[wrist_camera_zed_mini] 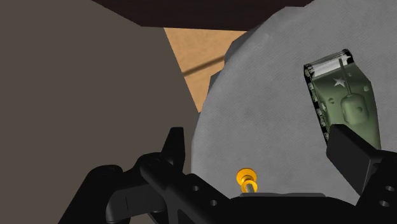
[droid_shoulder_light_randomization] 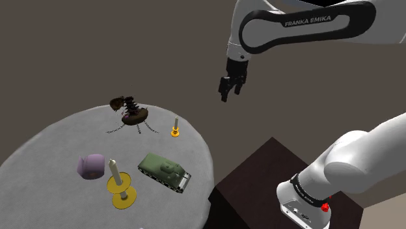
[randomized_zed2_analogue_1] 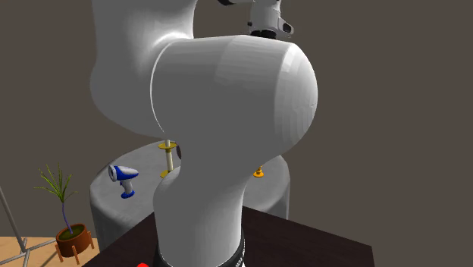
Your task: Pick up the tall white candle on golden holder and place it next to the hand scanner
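The tall cream candle on its golden holder [droid_shoulder_light_randomization: 118, 185] stands near the front of the round grey table [droid_shoulder_light_randomization: 45, 156], and it appears again past the arm [randomized_zed2_analogue_1: 168, 155]. The blue and white hand scanner [randomized_zed2_analogue_1: 123, 178] stands upright to the second exterior view's left of it. In the shoulder view a lilac object [droid_shoulder_light_randomization: 92, 166] sits just left of the candle. My gripper [droid_shoulder_light_randomization: 229, 89] hangs open and empty in the air, high above the table's far right rim and well away from the candle. The wrist view has its fingers apart [wrist_camera_zed_mini: 256, 133] above the table edge.
A green toy tank [droid_shoulder_light_randomization: 164, 171] lies right of the tall candle. A short candle on an orange holder [droid_shoulder_light_randomization: 175, 128] and a dark brown spindly object [droid_shoulder_light_randomization: 130, 112] stand farther back. The dark stand [droid_shoulder_light_randomization: 260, 175] adjoins the table. A potted plant [randomized_zed2_analogue_1: 68, 227] is on the floor.
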Controlling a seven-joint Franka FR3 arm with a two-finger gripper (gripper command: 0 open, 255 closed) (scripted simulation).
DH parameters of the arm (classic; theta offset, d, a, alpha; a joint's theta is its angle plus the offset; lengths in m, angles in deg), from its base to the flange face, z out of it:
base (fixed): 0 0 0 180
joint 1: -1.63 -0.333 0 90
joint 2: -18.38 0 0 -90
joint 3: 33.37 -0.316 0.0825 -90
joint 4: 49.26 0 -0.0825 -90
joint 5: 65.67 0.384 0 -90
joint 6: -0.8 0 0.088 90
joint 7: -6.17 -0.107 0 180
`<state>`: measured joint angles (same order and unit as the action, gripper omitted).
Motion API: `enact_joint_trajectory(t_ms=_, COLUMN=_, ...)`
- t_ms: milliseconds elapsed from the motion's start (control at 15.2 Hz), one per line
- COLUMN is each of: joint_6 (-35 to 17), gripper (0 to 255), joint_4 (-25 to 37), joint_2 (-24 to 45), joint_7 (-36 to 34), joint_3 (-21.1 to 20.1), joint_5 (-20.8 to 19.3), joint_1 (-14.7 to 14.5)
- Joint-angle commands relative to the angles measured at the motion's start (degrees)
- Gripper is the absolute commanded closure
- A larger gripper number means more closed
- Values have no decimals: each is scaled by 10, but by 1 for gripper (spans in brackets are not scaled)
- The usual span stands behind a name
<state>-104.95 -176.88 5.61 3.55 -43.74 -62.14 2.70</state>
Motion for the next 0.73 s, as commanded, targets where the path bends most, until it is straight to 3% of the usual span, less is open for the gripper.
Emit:
enact_joint_trajectory(t_ms=0, joint_6=-18, gripper=0, joint_4=22, joint_2=45, joint_7=-10, joint_3=-6, joint_5=-5, joint_1=-1)
enact_joint_trajectory(t_ms=660, joint_6=-70, gripper=0, joint_4=176, joint_2=279, joint_7=-57, joint_3=-15, joint_5=-49, joint_1=-15)
